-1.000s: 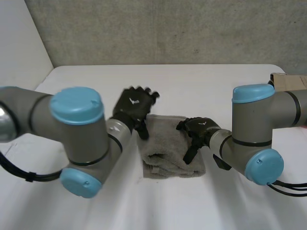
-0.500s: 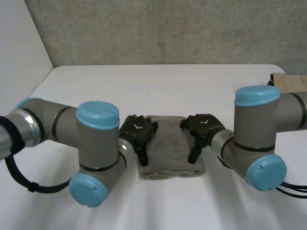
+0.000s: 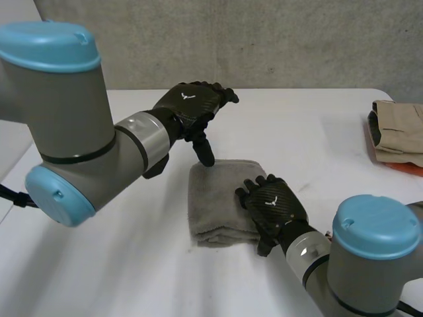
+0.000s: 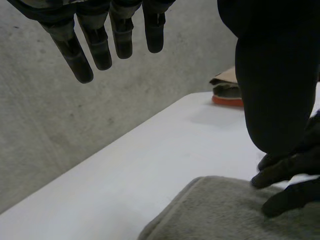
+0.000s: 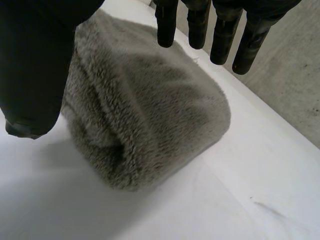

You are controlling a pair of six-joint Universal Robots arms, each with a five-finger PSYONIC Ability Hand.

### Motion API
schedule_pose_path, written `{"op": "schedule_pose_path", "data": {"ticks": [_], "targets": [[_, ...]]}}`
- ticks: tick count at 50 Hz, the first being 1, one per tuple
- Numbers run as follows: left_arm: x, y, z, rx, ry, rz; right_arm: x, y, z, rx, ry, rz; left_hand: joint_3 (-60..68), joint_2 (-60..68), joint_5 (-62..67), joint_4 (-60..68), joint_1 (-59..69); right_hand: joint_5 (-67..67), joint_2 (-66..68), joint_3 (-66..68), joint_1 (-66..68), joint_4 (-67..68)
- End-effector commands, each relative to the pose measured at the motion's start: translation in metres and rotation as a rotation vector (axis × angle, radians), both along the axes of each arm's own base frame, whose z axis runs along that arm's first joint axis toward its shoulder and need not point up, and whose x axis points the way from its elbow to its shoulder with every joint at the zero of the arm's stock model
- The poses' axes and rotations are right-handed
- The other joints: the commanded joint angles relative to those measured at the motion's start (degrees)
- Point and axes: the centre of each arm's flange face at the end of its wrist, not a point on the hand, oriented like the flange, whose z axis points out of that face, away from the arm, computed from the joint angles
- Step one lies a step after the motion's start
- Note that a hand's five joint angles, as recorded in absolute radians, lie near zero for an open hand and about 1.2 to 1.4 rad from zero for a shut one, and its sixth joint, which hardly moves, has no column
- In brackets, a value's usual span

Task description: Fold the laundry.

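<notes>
At the left, my left hand (image 3: pixel 192 105) hangs over the far corner of one folded grey towel (image 3: pixel 215 198) on the worktop (image 3: pixel 317 119), fingers (image 4: pixel 95 45) straight, apart, empty. My right hand (image 3: pixel 272 206) hides its near right corner, fingers straight. One beige garment (image 3: pixel 396 129) is cut off rightmost.

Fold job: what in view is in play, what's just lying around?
In play:
grey towel, folded
left hand, open, above its far corner
right hand, open, at its near right corner

Lying about:
tan clothes at the table edge
orange item under them
</notes>
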Motion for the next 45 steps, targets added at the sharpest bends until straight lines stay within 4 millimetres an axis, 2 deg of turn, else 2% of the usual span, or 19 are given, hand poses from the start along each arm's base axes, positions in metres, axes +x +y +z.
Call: {"op": "schedule_pose_path", "data": {"ticks": [1, 11, 16, 28, 33, 37, 38, 45], "targets": [[-0.004, 0.009, -0.001, 0.058, 0.014, -0.068, 0.007, -0.008, -0.024, 0.000, 0.009, 0.006, -0.12, 0.21, 0.53, 0.21, 0.95, -2.88, -2.57, -2.32, -0.57, -3.41], [-0.005, 0.011, -0.006, 0.076, 0.004, -0.074, 0.015, -0.018, -0.030, -0.049, -0.020, 0.012, -0.28, 0.04, 0.36, 0.05, 0.78, -2.88, -2.57, -2.32, -0.57, -3.41], [-0.005, 0.011, -0.007, 0.077, 0.001, -0.074, 0.019, -0.023, -0.032, -0.062, -0.018, 0.015, -0.28, 0.04, 0.36, 0.05, 0.78, 3.58, 3.88, 4.13, 5.89, 3.04], [-0.004, 0.013, -0.006, 0.075, 0.003, -0.077, 0.027, -0.033, -0.032, -0.091, -0.022, 0.020, -0.12, 0.21, 0.53, 0.21, 0.95, 9.30, 9.61, 9.86, 11.61, 8.77], [-0.004, 0.013, -0.006, 0.077, 0.003, -0.077, 0.031, -0.039, -0.034, -0.097, -0.027, 0.021, -0.12, 0.21, 0.53, 0.21, 0.95, 18.22, 18.53, 18.77, 20.53, 17.68], [-0.004, 0.013, -0.007, 0.080, 0.002, -0.075, 0.034, -0.043, -0.037, -0.103, -0.031, 0.019, -0.12, 0.21, 0.53, 0.21, 0.95, 35.01, 35.32, 35.57, 37.32, 34.48], [-0.004, 0.013, -0.007, 0.081, 0.001, -0.075, 0.035, -0.045, -0.035, -0.116, -0.040, 0.018, 0.05, 0.38, 0.69, 0.38, 1.12, 40.88, 41.19, 41.44, 43.19, 40.35], [-0.004, 0.013, -0.007, 0.078, 0.002, -0.074, 0.037, -0.051, -0.025, -0.153, -0.072, 0.019, 0.22, 0.55, 0.86, 0.55, 1.29, 57.05, 57.36, 57.61, 59.36, 56.52]]}}
